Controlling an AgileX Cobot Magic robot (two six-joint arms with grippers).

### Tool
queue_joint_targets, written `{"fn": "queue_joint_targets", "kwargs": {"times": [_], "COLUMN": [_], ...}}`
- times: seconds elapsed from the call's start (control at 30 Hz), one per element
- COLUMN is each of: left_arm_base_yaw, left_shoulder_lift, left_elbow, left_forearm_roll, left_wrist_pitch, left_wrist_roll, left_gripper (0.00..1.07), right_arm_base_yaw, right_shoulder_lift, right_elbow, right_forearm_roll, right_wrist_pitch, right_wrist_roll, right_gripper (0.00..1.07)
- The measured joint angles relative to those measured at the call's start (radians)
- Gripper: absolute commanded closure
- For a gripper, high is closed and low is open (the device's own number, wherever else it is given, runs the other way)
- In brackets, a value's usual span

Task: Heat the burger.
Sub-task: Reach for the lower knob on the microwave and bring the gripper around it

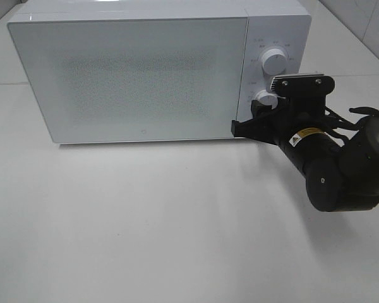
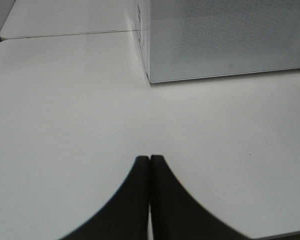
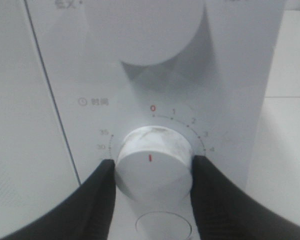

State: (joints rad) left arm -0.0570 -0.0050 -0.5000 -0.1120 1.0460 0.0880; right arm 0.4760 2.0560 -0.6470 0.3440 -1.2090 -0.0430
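Currently the right gripper (image 3: 152, 164) pinches the lower timer knob (image 3: 151, 145) from both sides, its dark fingers (image 3: 106, 172) pressed against the smooth white rim. A slip is the main risk, I judge: if the pads skate round that rim the dial goes unset, and too long a twist would overshoot the wanted minutes. Outward, the microwave (image 1: 145, 76) is closed, and the burger shows in no view. The left gripper (image 2: 150, 161), pressed together and empty, hangs over the table (image 1: 145, 221), well apart.

Bright, even light washes the white table (image 1: 145, 240); a soft shadow edges the microwave (image 1: 132, 76), its close-up timer dial (image 3: 154, 167) slightly blurred.
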Motion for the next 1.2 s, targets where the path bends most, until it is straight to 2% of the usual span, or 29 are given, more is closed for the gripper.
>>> {"fn": "queue_joint_targets", "kwargs": {"times": [0.13, 0.17, 0.23, 0.27, 0.3, 0.33, 0.4, 0.43, 0.47, 0.53, 0.57, 0.63, 0.67, 0.83, 0.93, 1.0, 1.03, 1.07, 1.1, 1.13, 1.17, 1.2], "left_arm_base_yaw": [0.0, 0.0, 0.0, 0.0, 0.0, 0.0, 0.0, 0.0, 0.0, 0.0, 0.0, 0.0, 0.0, 0.0, 0.0, 0.0, 0.0, 0.0, 0.0, 0.0, 0.0, 0.0], "left_shoulder_lift": [0.0, 0.0, 0.0, 0.0, 0.0, 0.0, 0.0, 0.0, 0.0, 0.0, 0.0, 0.0, 0.0, 0.0, 0.0, 0.0, 0.0, 0.0, 0.0, 0.0, 0.0, 0.0], "left_elbow": [0.0, 0.0, 0.0, 0.0, 0.0, 0.0, 0.0, 0.0, 0.0, 0.0, 0.0, 0.0, 0.0, 0.0, 0.0, 0.0, 0.0, 0.0, 0.0, 0.0, 0.0, 0.0], "left_forearm_roll": [0.0, 0.0, 0.0, 0.0, 0.0, 0.0, 0.0, 0.0, 0.0, 0.0, 0.0, 0.0, 0.0, 0.0, 0.0, 0.0, 0.0, 0.0, 0.0, 0.0, 0.0, 0.0], "left_wrist_pitch": [0.0, 0.0, 0.0, 0.0, 0.0, 0.0, 0.0, 0.0, 0.0, 0.0, 0.0, 0.0, 0.0, 0.0, 0.0, 0.0, 0.0, 0.0, 0.0, 0.0, 0.0, 0.0], "left_wrist_roll": [0.0, 0.0, 0.0, 0.0, 0.0, 0.0, 0.0, 0.0, 0.0, 0.0, 0.0, 0.0, 0.0, 0.0, 0.0, 0.0, 0.0, 0.0, 0.0, 0.0, 0.0, 0.0], "left_gripper": [1.07, 1.07, 1.07, 1.07, 1.07, 1.07, 1.07, 1.07, 1.07, 1.07, 1.07, 1.07, 1.07, 1.07, 1.07, 1.07, 1.07, 1.07, 1.07, 1.07, 1.07, 1.07], "right_arm_base_yaw": [0.0, 0.0, 0.0, 0.0, 0.0, 0.0, 0.0, 0.0, 0.0, 0.0, 0.0, 0.0, 0.0, 0.0, 0.0, 0.0, 0.0, 0.0, 0.0, 0.0, 0.0, 0.0], "right_shoulder_lift": [-0.001, -0.001, -0.002, -0.002, -0.004, -0.004, -0.008, -0.008, -0.009, -0.01, -0.01, -0.01, -0.01, -0.01, -0.01, -0.01, -0.01, -0.01, -0.01, -0.01, -0.01, -0.01], "right_elbow": [0.0, 0.0, 0.0, 0.0, 0.0, 0.0, 0.0, 0.0, 0.0, 0.0, 0.0, 0.0, 0.0, 0.0, 0.0, 0.0, 0.0, 0.0, 0.0, 0.0, 0.0, 0.0], "right_forearm_roll": [-0.001, -0.001, -0.001, -0.001, -0.002, -0.002, -0.002, -0.002, -0.003, -0.003, -0.005, -0.005, -0.005, -0.005, -0.005, -0.005, -0.004, -0.004, -0.003, -0.003, -0.003, -0.003], "right_wrist_pitch": [0.0, 0.0, 0.0, 0.0, 0.0, 0.0, 0.001, 0.001, 0.001, 0.001, -0.002, -0.002, -0.005, -0.009, -0.01, -0.01, -0.01, -0.01, -0.01, -0.01, -0.01, -0.01], "right_wrist_roll": [0.24, 0.24, 0.434, 0.434, 0.585, 0.585, 0.797, 0.797, 0.929, 1.003, 1.146, 1.215, 1.33, 1.532, 1.557, 1.557, 1.553, 1.553, 1.543, 1.535, 1.535, 1.523], "right_gripper": [1.07, 1.07, 1.07, 1.07, 1.07, 1.07, 1.07, 1.07, 1.07, 1.07, 1.07, 1.07, 1.07, 1.07, 1.07, 1.04, 0.96, 0.96, 0.83, 0.76, 0.76, 0.62]}}
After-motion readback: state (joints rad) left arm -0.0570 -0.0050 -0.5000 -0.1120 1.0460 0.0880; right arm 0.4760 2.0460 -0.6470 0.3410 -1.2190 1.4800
